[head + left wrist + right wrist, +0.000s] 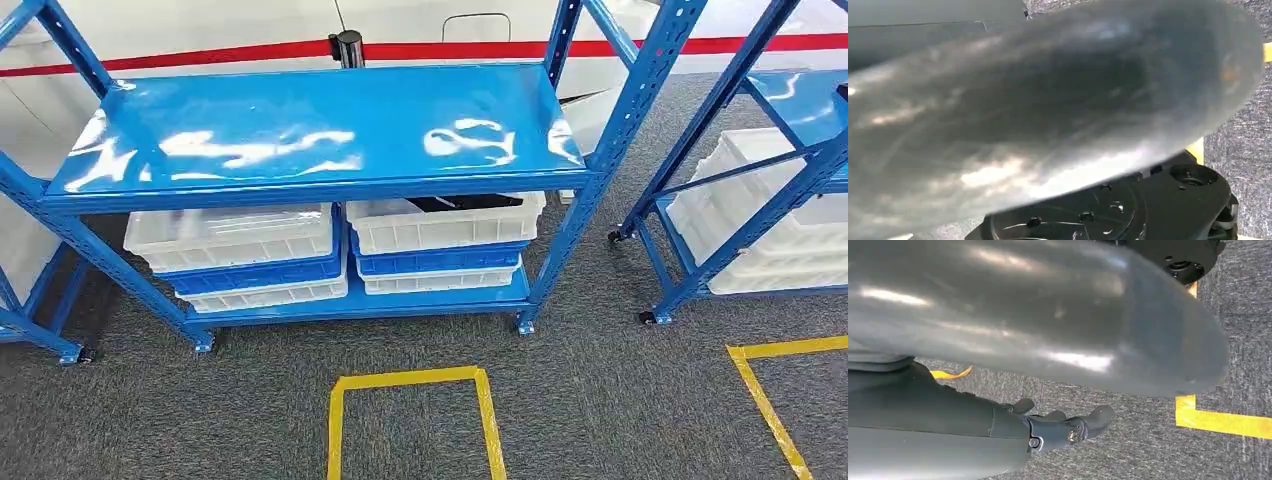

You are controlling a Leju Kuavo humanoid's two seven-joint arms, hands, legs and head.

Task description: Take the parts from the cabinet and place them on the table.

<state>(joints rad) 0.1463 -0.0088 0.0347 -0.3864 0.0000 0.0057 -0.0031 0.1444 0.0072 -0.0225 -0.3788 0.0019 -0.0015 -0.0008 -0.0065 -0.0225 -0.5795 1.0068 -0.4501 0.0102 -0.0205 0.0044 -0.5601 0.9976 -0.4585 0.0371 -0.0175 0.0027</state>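
The left hand's state cannot be told. On the blue rack's lower shelf, dark parts lie in the right-hand top white bin. The right hand hangs beside the body, fingers loosely apart, holding nothing. Either fetching or finished; unclear.

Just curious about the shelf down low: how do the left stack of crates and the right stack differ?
The left stack has an empty-looking top crate; the right stack holds something dark in its top crate. The left stack sits lower on the picture and looks wider. Both go white, blue, white, side by side on the rack's bottom shelf.
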